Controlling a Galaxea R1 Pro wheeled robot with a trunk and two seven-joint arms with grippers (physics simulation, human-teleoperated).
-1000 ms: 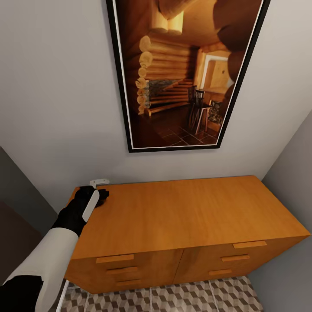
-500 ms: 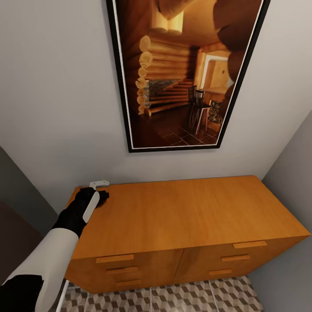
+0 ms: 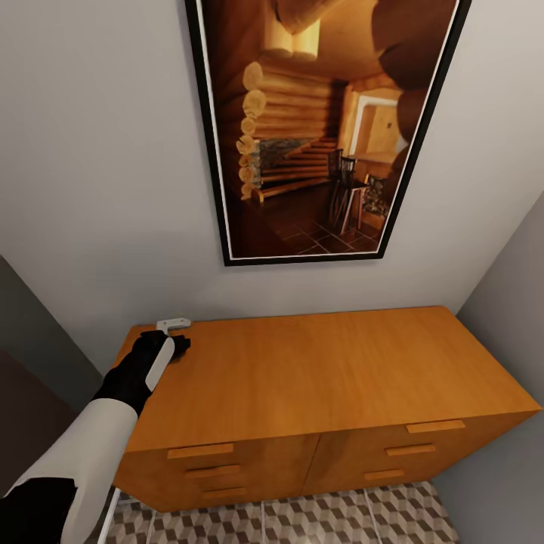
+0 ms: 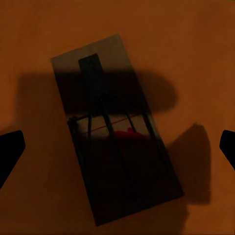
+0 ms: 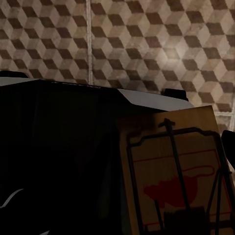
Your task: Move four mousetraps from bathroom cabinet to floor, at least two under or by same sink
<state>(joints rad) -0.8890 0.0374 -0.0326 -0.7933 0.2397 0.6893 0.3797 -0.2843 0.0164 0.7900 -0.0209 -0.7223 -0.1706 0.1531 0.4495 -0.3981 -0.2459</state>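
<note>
My left gripper (image 3: 178,346) hangs over the back left corner of the cabinet (image 3: 317,370), its jaws spread wide. In the left wrist view its dark fingertips (image 4: 11,149) sit at opposite edges of the picture, well apart, with nothing between them but the surface below. Directly beneath that gap lies one mousetrap (image 4: 116,129), flat on the orange-brown cabinet top, turned at a slant to the line between the fingers. Its dark wire parts and a red mark show on its face. The gripper's shadow falls across it. The fingers do not touch it.

My right gripper's state I cannot tell. The right wrist view shows a second mousetrap (image 5: 178,171) close to the camera, tan board with dark wire bar and a red bait print, but the fingers at it are lost in shadow. A dark body with a pale edge sits just beside that trap. Beyond both lies the bathroom floor (image 5: 122,44), cube-patterned tile with pale grout.

In the head view a framed picture (image 3: 321,128) hangs on the wall above the cabinet, and cube tiles show at the cabinet's foot.
</note>
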